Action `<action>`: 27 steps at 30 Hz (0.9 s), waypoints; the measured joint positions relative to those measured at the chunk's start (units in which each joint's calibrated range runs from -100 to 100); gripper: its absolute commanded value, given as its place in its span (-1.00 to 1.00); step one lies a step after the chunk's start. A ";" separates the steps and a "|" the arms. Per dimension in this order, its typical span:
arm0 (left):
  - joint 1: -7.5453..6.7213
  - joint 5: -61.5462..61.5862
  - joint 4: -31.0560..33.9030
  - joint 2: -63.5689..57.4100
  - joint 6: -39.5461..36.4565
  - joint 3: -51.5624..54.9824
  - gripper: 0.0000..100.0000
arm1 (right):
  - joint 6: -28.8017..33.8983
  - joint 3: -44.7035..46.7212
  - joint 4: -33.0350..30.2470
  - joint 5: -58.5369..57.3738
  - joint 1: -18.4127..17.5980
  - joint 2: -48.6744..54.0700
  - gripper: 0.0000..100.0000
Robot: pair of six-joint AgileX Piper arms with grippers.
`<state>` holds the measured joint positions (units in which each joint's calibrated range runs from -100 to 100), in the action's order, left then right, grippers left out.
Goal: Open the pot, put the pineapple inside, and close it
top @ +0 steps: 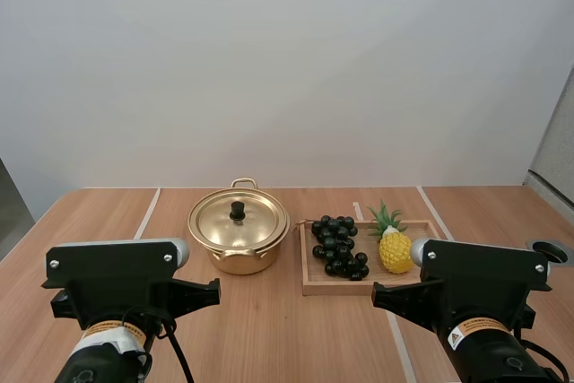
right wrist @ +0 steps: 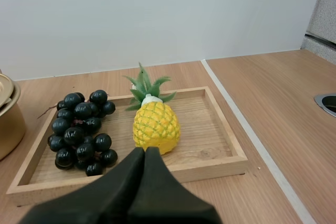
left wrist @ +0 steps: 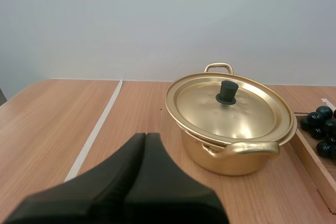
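A gold pot (top: pixel 239 241) is sitting left of the frame's centre on the table (top: pixel 269 338), its lid (top: pixel 238 220) on. Just right of it, a wooden tray (top: pixel 359 288) is holding grapes (top: pixel 336 244) and, further right, the pineapple (top: pixel 395 250). The left arm (top: pixel 117 284) is showing at lower left, the right arm (top: pixel 484 284) at lower right.

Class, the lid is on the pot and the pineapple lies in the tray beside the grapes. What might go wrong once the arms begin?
The knob on the lid is small: the left gripper, shut now, may slip off it or drag the pot along.
The grapes lie close beside the pineapple in the tray, so the right gripper may knock them or hit the tray's wall.
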<state>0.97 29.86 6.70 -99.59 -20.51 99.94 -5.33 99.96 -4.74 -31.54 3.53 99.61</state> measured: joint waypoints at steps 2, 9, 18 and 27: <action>0.00 0.00 0.00 0.00 0.00 0.00 -1.00 | 0.00 0.00 0.00 0.00 0.00 0.00 -1.00; 0.00 0.00 0.00 0.00 0.00 0.00 -1.00 | 0.00 0.00 0.00 0.00 0.00 0.00 -1.00; 0.00 0.00 0.00 0.00 0.00 0.00 -1.00 | 0.00 0.00 1.35 0.00 0.00 0.00 -1.00; 0.00 0.00 -0.50 0.00 -0.19 0.00 -1.00 | 0.00 0.00 2.18 0.00 0.00 0.00 -1.00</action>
<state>0.97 29.86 6.20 -99.59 -20.71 99.94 -5.33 99.96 -2.55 -31.54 3.53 99.61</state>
